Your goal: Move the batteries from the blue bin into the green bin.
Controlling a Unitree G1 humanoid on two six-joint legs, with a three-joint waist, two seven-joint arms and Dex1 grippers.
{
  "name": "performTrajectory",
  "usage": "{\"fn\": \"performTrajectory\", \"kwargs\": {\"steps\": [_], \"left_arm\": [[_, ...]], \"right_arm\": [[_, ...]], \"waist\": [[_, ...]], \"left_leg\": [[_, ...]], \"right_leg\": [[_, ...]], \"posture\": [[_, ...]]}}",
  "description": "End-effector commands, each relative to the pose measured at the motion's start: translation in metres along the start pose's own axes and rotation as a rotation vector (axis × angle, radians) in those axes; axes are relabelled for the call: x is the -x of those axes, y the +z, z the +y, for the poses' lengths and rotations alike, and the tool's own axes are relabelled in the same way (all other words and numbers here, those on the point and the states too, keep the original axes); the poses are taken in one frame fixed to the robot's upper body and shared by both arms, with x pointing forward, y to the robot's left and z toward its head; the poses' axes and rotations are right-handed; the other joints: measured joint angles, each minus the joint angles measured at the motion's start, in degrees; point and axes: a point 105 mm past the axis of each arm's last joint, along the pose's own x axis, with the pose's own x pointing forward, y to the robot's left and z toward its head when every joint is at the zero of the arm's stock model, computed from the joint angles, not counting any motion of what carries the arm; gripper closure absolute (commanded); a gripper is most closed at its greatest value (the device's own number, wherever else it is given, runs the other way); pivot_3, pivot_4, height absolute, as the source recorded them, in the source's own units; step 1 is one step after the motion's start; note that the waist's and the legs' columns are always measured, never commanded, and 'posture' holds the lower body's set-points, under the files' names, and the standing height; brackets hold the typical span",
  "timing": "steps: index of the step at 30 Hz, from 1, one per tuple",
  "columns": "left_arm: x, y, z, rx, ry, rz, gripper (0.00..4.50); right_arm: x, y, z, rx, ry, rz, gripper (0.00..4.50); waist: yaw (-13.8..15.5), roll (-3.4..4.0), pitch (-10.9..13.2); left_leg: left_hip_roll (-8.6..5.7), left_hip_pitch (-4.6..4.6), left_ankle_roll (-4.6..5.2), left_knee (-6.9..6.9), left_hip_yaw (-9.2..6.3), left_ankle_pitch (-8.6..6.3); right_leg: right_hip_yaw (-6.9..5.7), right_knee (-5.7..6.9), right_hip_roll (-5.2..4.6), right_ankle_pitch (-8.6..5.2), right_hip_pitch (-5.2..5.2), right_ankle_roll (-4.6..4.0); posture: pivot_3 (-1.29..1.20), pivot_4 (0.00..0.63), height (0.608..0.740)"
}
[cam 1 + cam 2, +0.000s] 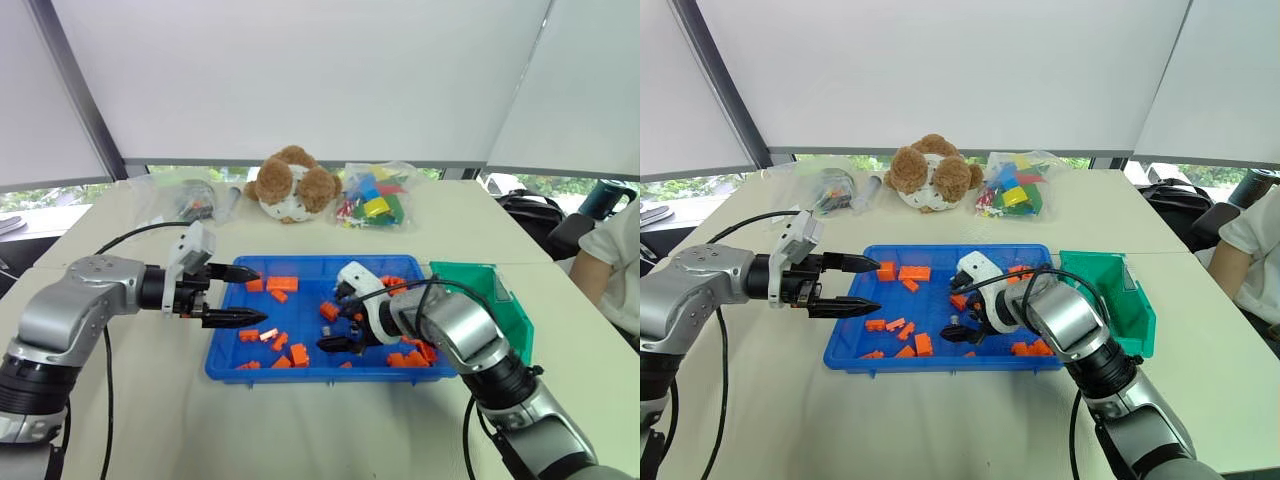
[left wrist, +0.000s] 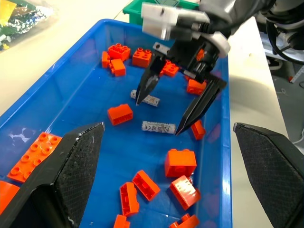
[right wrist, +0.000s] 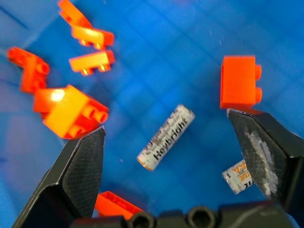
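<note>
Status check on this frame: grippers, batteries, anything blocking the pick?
Right gripper open, low in blue bin, straddling one battery. Left gripper open, empty, over bin's left edge. Orange bricks sit off to the sides. Green bin beside tray.

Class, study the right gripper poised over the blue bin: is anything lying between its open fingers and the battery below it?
Nothing visible does. The right gripper hangs open over the battery, which lies alone on bare blue bin floor; the orange bricks sit off to the sides.

batteries (image 2: pixel 158 127) in blue bin (image 1: pixel 300 372) | green bin (image 1: pixel 505 312) right of it
</note>
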Motion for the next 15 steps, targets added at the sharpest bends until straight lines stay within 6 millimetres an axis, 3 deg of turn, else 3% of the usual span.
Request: {"fn": "performTrajectory", "kwargs": {"steps": [1,11,14,15], "left_arm": [[0.003,0.012,0.0,-0.058,0.01,-0.024,0.0],[0.001,0.009,0.0,-0.059,0.017,-0.027,0.0],[0.001,0.009,-0.001,-0.058,0.022,-0.03,0.0],[0.001,0.008,-0.001,-0.058,0.023,-0.03,0.0]], "right_arm": [[-0.004,0.001,0.002,0.018,0.002,0.003,0.06],[-0.02,-0.011,0.001,0.054,-0.014,0.082,0.06],[-0.02,-0.013,0.002,0.083,-0.011,0.095,0.85],[-0.02,-0.014,0.002,0.094,-0.013,0.1,1.41]], "waist": [[-0.03,0.0,0.0],[-0.05,-0.07,-0.04],[-0.05,-0.08,-0.05],[-0.02,-0.08,-0.05]], "left_leg": [[0.0,0.0,0.0,0.0,0.0,0.0],[0.0,0.0,0.0,-0.01,0.0,0.0],[0.0,0.01,0.0,-0.01,0.0,0.0],[0.0,0.01,0.0,0.0,-0.01,0.0]], "right_leg": [[0.0,0.0,0.0,0.0,0.0,0.0],[0.0,0.0,0.01,0.0,0.0,0.0],[0.0,0.0,0.01,0.0,0.0,0.0],[0.0,0.0,0.0,0.0,0.0,0.0]], "posture": [[0.0,0.15,0.733],[0.0,0.15,0.733],[0.0,0.15,0.733],[0.0,0.15,0.733]]}}
